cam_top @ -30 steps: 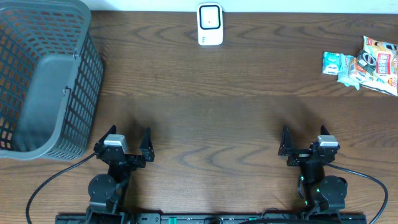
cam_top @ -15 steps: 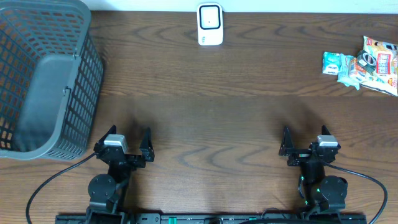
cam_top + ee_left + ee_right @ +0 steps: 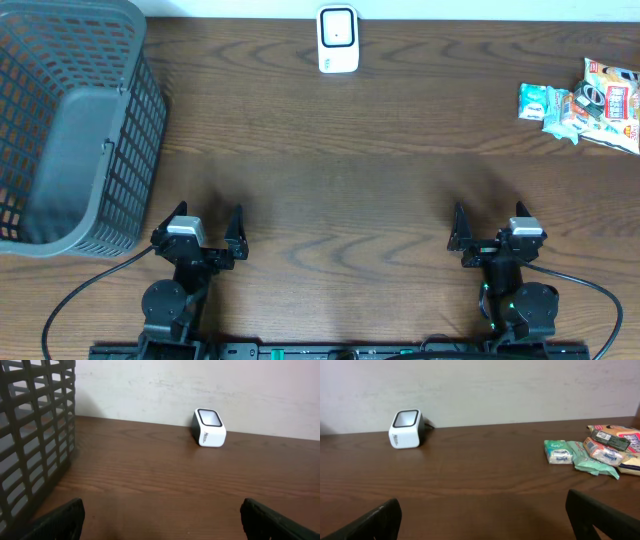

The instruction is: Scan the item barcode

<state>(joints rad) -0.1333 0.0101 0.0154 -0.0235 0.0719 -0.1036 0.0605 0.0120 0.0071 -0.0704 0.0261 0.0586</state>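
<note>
Overhead and wrist views of the two-arm bench. At the lower left of the overhead frame we found the left gripper (image 3: 207, 213) with its jaws spread wide and nothing between them; at the lower right, the right gripper (image 3: 489, 213) stood likewise wide apart and empty. Both hung over the dark wooden table (image 3: 350, 180), well apart from every object on it. The white scanner (image 3: 338, 40) sat at the top centre of the overhead frame, against the far edge of the table; in the left wrist view it appeared right of centre, in the right wrist view at the upper left, each time before a pale wall (image 3: 520, 385). The items to be scanned, a cluster of snack packets (image 3: 580, 102), lay at the upper right edge of the overhead frame, a small green-and-white packet (image 3: 534, 99) nearest the centre and larger printed ones overlapping toward the frame's edge. We could not tell from these views where any barcode lay. A grey lattice basket (image 3: 140, 150) filled the upper left corner, upright so that its open mouth faced up.
</note>
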